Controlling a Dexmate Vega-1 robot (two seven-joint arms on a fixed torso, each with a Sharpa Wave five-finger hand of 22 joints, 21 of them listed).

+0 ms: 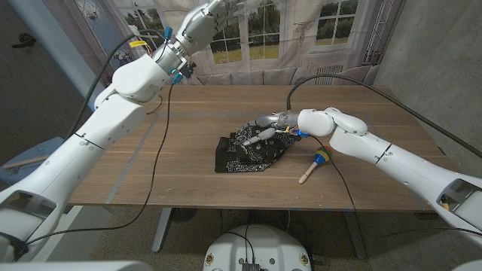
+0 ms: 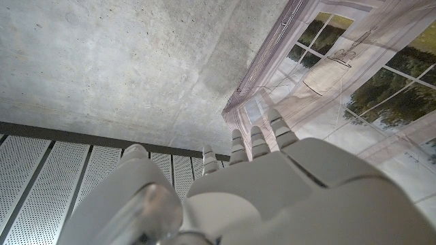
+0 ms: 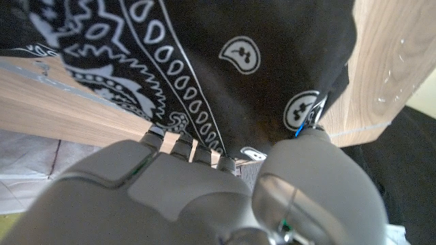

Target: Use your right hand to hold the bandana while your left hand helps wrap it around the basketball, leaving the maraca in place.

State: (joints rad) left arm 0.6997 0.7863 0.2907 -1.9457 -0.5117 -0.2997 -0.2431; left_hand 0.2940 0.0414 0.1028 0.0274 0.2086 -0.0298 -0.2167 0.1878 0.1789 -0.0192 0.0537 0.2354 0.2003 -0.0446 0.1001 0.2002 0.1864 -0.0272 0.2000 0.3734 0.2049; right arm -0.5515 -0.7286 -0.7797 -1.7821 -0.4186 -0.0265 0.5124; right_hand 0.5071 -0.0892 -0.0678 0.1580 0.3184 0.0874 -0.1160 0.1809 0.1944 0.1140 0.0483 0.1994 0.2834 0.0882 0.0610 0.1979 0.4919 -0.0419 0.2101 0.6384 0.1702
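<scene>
A black bandana point(image 1: 245, 154) with white paisley print lies bunched at the table's middle, humped at its far right side over something I cannot see. My right hand point(image 1: 269, 124) lies on that hump, and its fingers point(image 1: 256, 138) reach over the cloth. In the right wrist view the right hand point(image 3: 204, 184) presses its fingertips and thumb into the bandana point(image 3: 204, 61), not gripping a fold. A wooden-handled maraca point(image 1: 315, 162) with a coloured head lies on the table just right of the bandana. My left hand point(image 1: 215, 13) is raised high over the table's far left, fingers spread, holding nothing; the left hand point(image 2: 272, 177) points at the backdrop.
The wooden table point(image 1: 151, 150) has bare wood left of and in front of the bandana. A printed window backdrop point(image 1: 301, 30) hangs behind the table. Cables point(image 1: 162, 150) trail along both arms.
</scene>
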